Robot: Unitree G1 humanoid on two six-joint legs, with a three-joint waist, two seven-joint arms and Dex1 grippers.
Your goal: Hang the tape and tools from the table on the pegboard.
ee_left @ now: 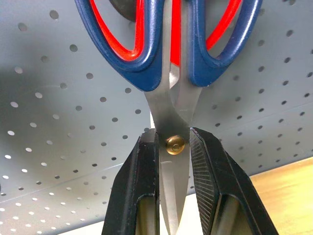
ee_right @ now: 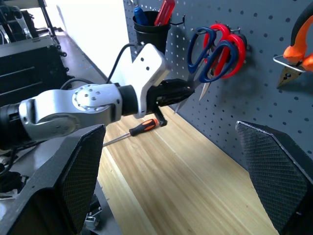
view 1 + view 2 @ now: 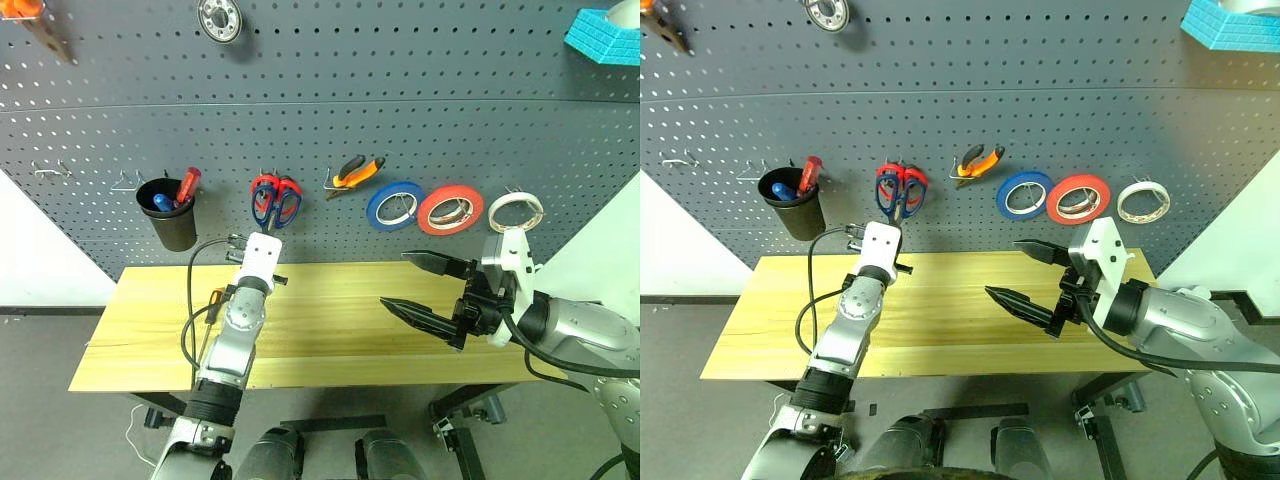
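Forward, the left gripper (image 1: 173, 161) is stretched level toward the dark grey perforated pegboard (image 3: 400, 120), clamped on the blades of the red-and-blue-handled scissors (image 3: 275, 200). Meanwhile, the right gripper (image 3: 420, 288) is held wide above the yellowish wood-grain table (image 3: 330, 330). The cream tape roll (image 3: 515, 212) is hung on the pegboard.

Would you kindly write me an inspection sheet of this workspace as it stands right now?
Surface: wood-grain table, a screwdriver lying on it.
Job's things: cream tape, blue tape, red tape, pliers and scissors on the pegboard.
Clutter: black cup holding tools, hung on the board.
Grippers: left gripper shut on the scissors' blades; right gripper open, empty.
Cables: black cable along the left arm.
Surroundings: grey floor.
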